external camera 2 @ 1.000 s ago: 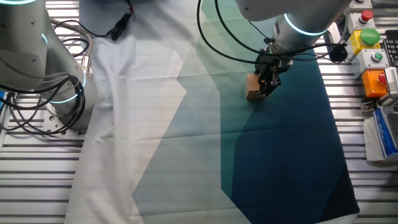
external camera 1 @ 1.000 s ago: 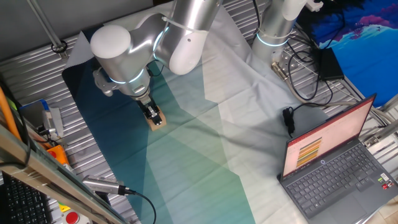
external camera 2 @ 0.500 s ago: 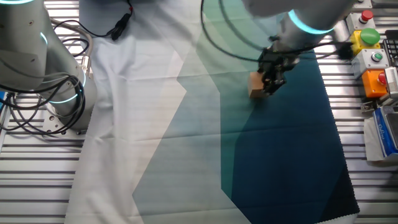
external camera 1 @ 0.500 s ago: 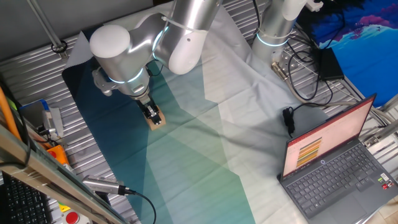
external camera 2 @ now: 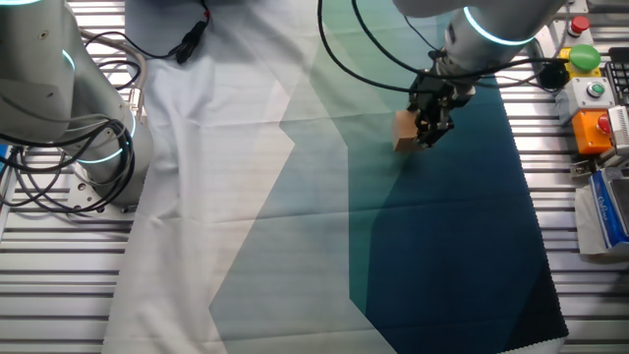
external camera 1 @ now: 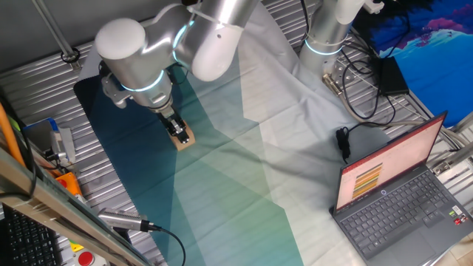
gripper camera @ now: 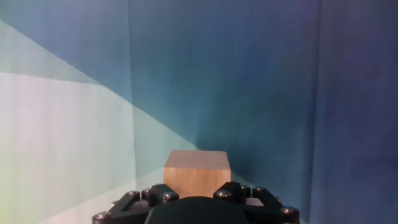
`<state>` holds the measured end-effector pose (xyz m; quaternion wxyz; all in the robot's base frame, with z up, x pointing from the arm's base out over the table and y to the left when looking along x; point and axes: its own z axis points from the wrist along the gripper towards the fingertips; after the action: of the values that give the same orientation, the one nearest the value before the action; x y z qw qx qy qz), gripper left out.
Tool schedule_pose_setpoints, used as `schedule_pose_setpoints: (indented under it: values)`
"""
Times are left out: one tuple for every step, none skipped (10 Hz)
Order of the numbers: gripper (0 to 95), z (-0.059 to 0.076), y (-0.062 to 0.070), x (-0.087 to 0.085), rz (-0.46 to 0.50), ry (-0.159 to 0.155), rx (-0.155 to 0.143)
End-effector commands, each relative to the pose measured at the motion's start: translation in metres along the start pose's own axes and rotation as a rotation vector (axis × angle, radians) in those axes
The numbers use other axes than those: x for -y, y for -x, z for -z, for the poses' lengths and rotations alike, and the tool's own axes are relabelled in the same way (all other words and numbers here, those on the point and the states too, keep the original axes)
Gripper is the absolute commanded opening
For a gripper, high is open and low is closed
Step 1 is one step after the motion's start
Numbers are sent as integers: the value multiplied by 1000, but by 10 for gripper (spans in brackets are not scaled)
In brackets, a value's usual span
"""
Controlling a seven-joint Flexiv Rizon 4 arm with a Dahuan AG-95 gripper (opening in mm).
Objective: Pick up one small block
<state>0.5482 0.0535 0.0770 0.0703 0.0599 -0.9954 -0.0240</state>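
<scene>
Small block: plain light-tan wooden cube with smooth faces, sitting at the pincer's tip over the dark teal part of the cloth. From one fixed view it lies at about 9 o'clock from the picture centre; from the other fixed view at about 2 o'clock, close to where dark teal meets the paler green band.

Pincer: black, pointing down, clamped on the small block. In the other fixed view the pincer covers the block's 3 o'clock side, leaving the tan faces at 9 o'clock in sight. Hand view: block at 6 o'clock, low centre, its top face and near face visible, its lower edge cut off by the black pincer body. Whether the block rests on the cloth or hangs just clear of it cannot be told from any view.

Arm: silver with a glowing ring, bent over the block from 12 o'clock.

Around, on the ribbed metal counter: an open laptop at 4 o'clock in one fixed view, and a box of coloured buttons at 3 o'clock in the other, well apart from the block.
</scene>
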Motion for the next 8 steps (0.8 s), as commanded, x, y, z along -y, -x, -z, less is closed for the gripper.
schedule_pose_setpoints:
  values:
    - [0,-2,-1,0,7,-3,5]
    - [0,-2,-2,0,8,-4,6]
    - [0,-2,-2,0,9,-4,7]
    - [0,-2,-2,0,9,-5,7]
    - [0,-2,-2,0,9,-5,6]
    - [0,-2,-3,0,8,-7,6]
    - [0,-2,-3,0,7,-8,5]
    - [0,-2,-3,0,8,-8,5]
